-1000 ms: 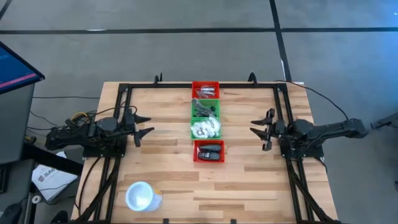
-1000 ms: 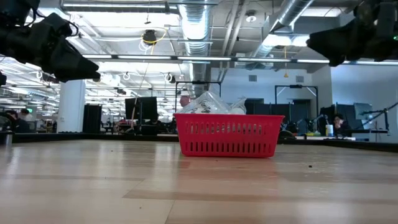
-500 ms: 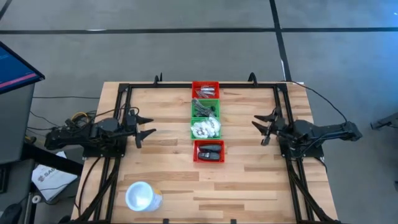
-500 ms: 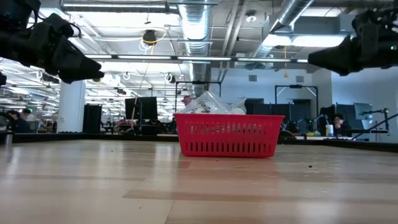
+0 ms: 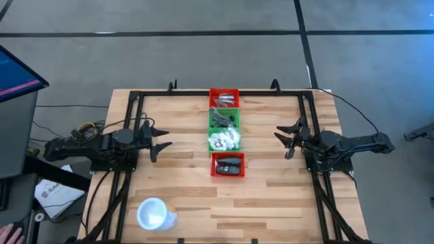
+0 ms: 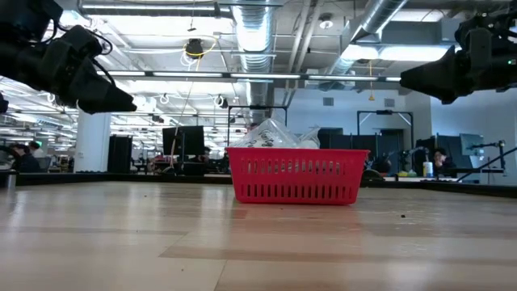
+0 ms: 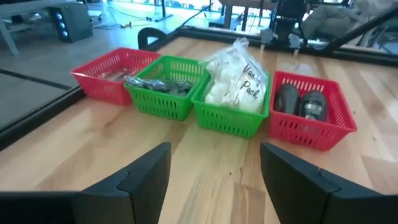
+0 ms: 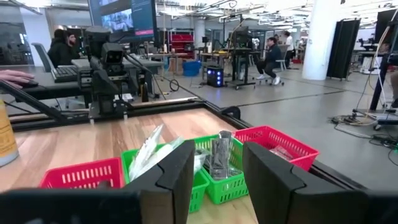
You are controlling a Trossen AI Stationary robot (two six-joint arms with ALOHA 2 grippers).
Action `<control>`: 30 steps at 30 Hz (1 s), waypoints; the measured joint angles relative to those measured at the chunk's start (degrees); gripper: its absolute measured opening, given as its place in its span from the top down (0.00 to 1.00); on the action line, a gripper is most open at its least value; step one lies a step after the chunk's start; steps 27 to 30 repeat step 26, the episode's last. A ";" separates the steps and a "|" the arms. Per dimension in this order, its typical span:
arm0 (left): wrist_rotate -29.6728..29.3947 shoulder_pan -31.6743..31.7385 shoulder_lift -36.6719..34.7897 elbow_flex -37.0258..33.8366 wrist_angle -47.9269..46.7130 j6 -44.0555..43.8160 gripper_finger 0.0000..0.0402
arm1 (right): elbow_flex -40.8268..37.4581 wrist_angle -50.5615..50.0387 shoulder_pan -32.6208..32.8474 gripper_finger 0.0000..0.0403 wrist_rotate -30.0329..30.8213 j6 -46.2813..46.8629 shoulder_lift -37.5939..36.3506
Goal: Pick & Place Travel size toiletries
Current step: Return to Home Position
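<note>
Left hand (image 5: pixel 161 137), right hand (image 5: pixel 282 141) released, flanking the bins (image 7: pixel 227 121); crinkly packets (image 7: pixel 239 87) seem light, slippery: pinch the top fold.

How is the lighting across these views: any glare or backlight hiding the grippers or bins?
Low view: bright ceiling lamps turn the left gripper and right gripper into dark silhouettes; the red bin reads clearly. High view: even light, faint shadows. Left wrist view: mild sheen on the clear packet.
</note>
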 joint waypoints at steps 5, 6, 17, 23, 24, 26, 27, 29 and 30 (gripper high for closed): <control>-0.02 0.00 2.02 0.00 0.13 0.00 0.41 | 0.00 -0.01 0.00 0.69 -0.02 0.00 0.00; 0.00 0.02 2.38 0.00 0.22 0.00 0.41 | 0.00 -0.02 0.00 0.69 -0.02 0.00 0.00; 0.00 0.02 5.66 0.00 1.07 0.00 0.41 | 0.04 -0.04 0.00 0.69 -0.07 0.00 0.00; 0.00 0.01 6.25 0.00 1.78 0.00 0.41 | 0.04 -0.04 0.00 0.69 -0.07 0.00 0.00; 0.00 0.01 6.23 0.00 1.83 0.00 0.41 | 0.04 -0.04 0.00 0.69 -0.07 0.00 0.00; 0.00 0.01 6.23 0.00 1.95 0.00 0.41 | 0.04 -0.04 0.00 0.69 -0.07 0.00 0.00; 0.00 0.01 6.23 0.00 1.95 0.00 0.41 | 0.04 -0.04 0.00 0.69 -0.07 0.00 0.00; 0.00 0.01 6.23 0.00 1.95 0.00 0.41 | 0.04 -0.04 0.00 0.69 -0.07 0.00 0.00; 0.00 0.01 6.23 0.00 1.95 0.00 0.41 | 0.04 -0.04 0.00 0.69 -0.07 0.00 0.00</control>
